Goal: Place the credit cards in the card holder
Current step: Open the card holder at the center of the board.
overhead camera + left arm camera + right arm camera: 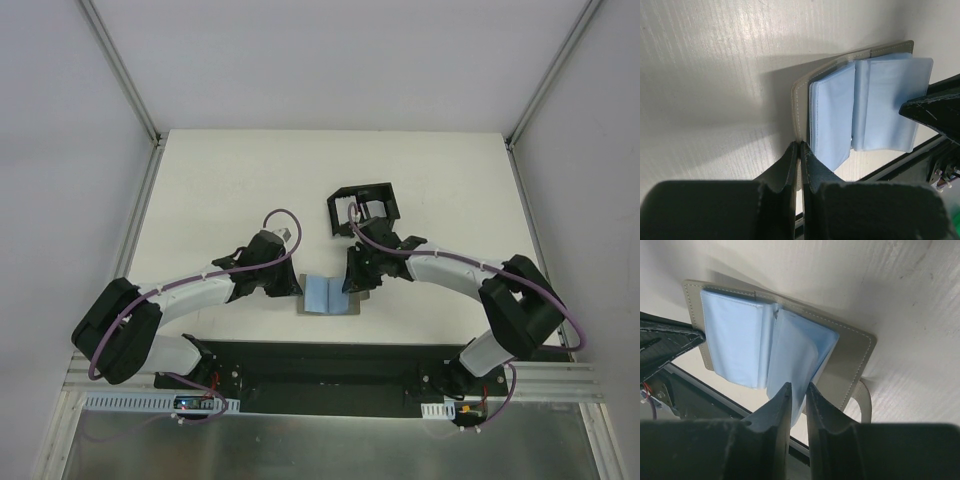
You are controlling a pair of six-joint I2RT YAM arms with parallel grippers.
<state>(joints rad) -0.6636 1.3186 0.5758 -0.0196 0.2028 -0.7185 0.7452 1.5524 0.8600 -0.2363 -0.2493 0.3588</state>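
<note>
The grey card holder lies open near the table's front edge, its pale blue sleeves facing up. My left gripper is shut on the left edge of its grey cover, fingertips pinched together. My right gripper is slightly open around a raised pale blue sleeve, with the leaf between its tips. The grey cover and its closing tab lie to the right of it. Whitish cards sit in the black tray; no gold-yellow card is in view.
A black plastic tray with dividers stands just behind the right gripper. The black mounting plate borders the table right in front of the card holder. Grey walls and metal rails enclose the sides.
</note>
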